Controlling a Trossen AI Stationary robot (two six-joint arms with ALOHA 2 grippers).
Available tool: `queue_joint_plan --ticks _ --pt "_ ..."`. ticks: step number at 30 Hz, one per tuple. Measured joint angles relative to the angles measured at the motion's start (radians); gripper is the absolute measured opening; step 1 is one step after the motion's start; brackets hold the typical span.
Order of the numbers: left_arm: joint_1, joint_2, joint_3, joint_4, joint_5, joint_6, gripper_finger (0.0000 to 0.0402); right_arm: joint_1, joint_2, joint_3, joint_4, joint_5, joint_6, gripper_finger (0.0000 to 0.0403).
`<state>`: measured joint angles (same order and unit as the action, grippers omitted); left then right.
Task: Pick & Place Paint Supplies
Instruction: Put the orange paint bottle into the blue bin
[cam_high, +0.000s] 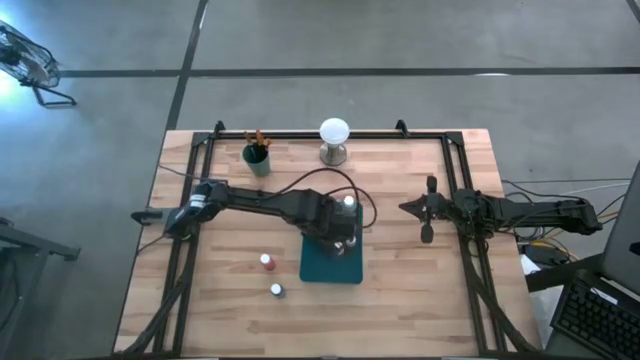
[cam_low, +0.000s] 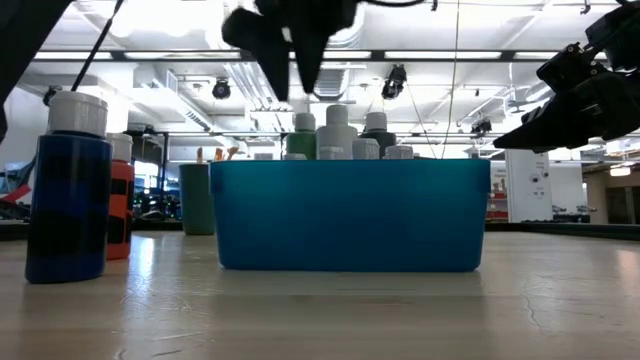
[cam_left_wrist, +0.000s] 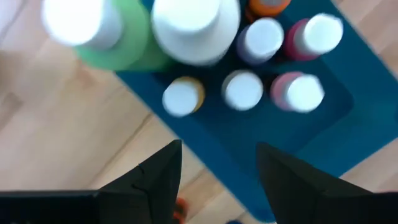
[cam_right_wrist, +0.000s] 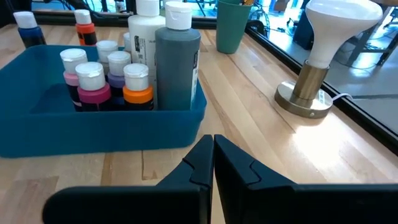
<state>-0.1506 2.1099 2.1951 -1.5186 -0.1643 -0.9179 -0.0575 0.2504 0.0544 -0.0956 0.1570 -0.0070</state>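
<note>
A teal tray (cam_high: 345, 270) stands at the table's middle and holds several white-capped paint bottles upright: a green one (cam_left_wrist: 118, 46), a white one (cam_left_wrist: 196, 28), a grey one (cam_right_wrist: 177, 68) and small ones (cam_left_wrist: 242, 90). My left gripper (cam_left_wrist: 217, 171) hangs open and empty above the tray (cam_high: 343, 238). A red bottle (cam_high: 266, 262) and a blue bottle (cam_high: 276, 290) stand on the table to the tray's left. Brushes stick up out of a green cup (cam_high: 257, 157) at the far left. My right gripper (cam_right_wrist: 213, 149) waits shut and empty to the tray's right (cam_high: 407, 208).
A white ball on a metal base (cam_high: 334, 140) stands at the far middle, beyond the tray. Black rails (cam_high: 190, 200) run along the table's left, right and far sides. The tray's walls (cam_low: 350, 215) rise about half as high as the tall bottles.
</note>
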Motion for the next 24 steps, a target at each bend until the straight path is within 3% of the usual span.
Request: queue_joint_plan --ticks 6,14,24 --pt "-0.031 -0.055 -0.008 -0.054 -0.061 -0.022 0.0209 0.000 0.000 0.000 0.000 0.000 0.006 0.0008" --pt "-0.035 -0.126 -0.046 -0.052 -0.003 -0.087 0.0209 0.000 0.000 0.000 0.001 0.000 0.006 0.0008" --pt "-0.036 -0.332 -0.420 0.006 0.146 -0.297 0.0209 0.000 0.000 0.000 0.001 0.000 0.000 0.0008"
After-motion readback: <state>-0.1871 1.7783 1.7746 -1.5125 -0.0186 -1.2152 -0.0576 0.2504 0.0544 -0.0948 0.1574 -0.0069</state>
